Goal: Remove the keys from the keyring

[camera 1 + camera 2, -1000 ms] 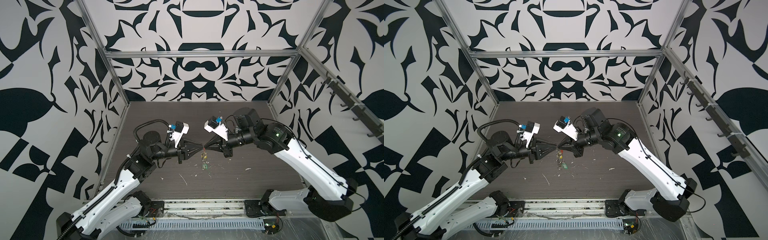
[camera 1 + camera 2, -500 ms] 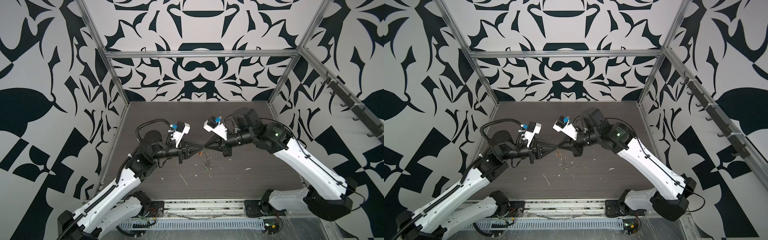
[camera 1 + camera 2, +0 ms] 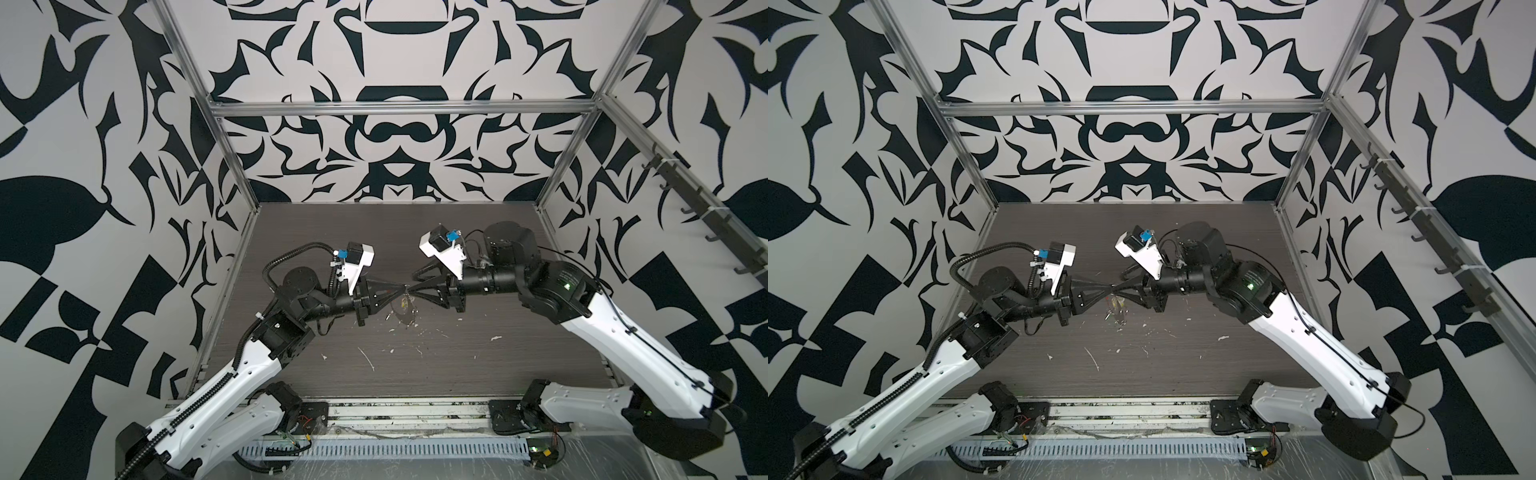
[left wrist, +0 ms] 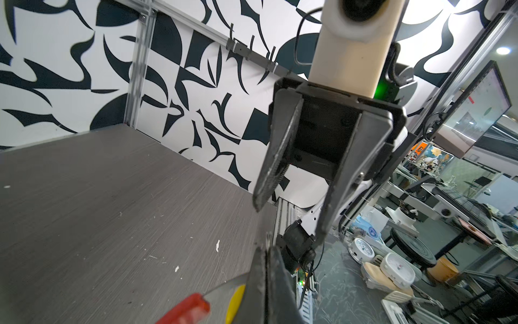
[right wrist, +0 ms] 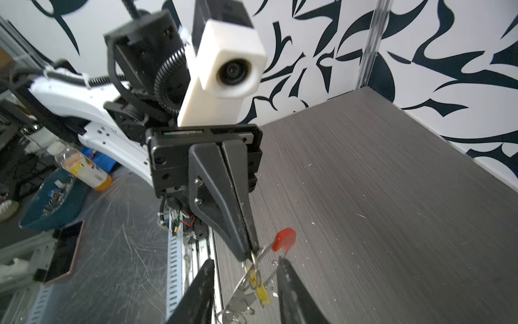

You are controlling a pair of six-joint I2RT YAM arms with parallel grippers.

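Right wrist view shows the right gripper (image 5: 245,262) has just parted its jaws and grips nothing, leaving the keyring (image 5: 284,239), yellow key tag (image 5: 262,291) still attached, hanging over the table (image 5: 392,196) from the clamped left gripper (image 5: 248,251); judged a regrip, no key freed.

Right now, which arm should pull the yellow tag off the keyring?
Right. The right gripper is open, its jaws either side of the hanging yellow tag, ready to close on it. The left gripper is shut on the keyring, so it is probably best used as the anchor.
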